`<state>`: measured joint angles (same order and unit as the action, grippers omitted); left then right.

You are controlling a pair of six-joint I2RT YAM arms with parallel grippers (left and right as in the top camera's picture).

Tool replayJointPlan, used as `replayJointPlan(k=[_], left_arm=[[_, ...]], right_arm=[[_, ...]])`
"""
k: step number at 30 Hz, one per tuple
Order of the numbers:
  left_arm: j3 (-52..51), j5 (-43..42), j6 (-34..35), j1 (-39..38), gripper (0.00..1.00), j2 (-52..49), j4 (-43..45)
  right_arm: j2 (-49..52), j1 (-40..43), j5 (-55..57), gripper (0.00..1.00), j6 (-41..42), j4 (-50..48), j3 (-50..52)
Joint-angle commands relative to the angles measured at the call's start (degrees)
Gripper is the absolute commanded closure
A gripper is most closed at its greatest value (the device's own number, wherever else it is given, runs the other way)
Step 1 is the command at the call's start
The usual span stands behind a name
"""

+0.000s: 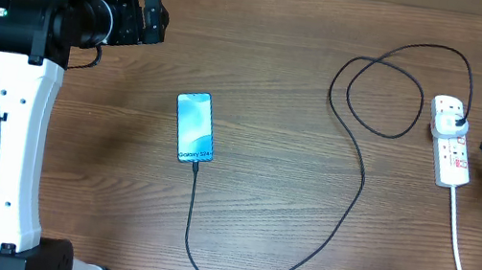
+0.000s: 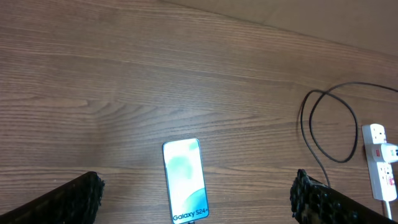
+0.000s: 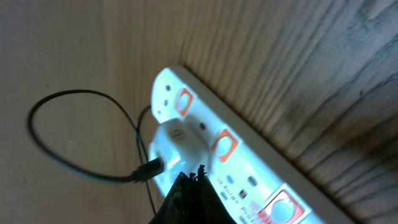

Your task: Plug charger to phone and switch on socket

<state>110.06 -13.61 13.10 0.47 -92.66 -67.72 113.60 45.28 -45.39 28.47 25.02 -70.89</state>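
Observation:
The phone [image 1: 195,127] lies flat mid-table with its screen lit; it also shows in the left wrist view as the phone [image 2: 185,180]. The charger [image 1: 357,187], a thin black cable, meets the phone's near end, runs in loops to the right and ends in a plug on the socket [image 1: 451,154], a white power strip. My left gripper [image 1: 159,18] hangs open at the far left, well away from the phone, its fingers [image 2: 73,200] wide apart. My right gripper [image 3: 193,183] is shut and empty, its tip just to the right of the socket [image 3: 249,155].
The socket's white cord [image 1: 458,237] trails toward the table's front right. Orange-red switches [image 3: 224,145] sit along the strip. The left arm's white base [image 1: 6,146] stands at the left edge. Bare wooden tabletop [image 1: 86,130] surrounds the phone.

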Motion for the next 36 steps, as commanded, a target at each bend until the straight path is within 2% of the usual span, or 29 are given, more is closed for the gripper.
replayJointPlan(k=[1,12,36], left_arm=[[0.66,0.55,-0.87,-0.11,0.0,-0.35,0.22],[0.66,0.55,-0.87,-0.11,0.01,-0.35,0.22],[0.66,0.55,-0.87,-0.11,0.01,-0.35,0.2]], right_arm=[[2.4,0.07,-1.22,0.96,0.07,-1.07,-0.74],[6.08,-2.19,-3.17,0.96,-0.07,-6.84,-0.74],[6.12,-5.53,-0.44,0.96,7.21,-8.28,-0.59]])
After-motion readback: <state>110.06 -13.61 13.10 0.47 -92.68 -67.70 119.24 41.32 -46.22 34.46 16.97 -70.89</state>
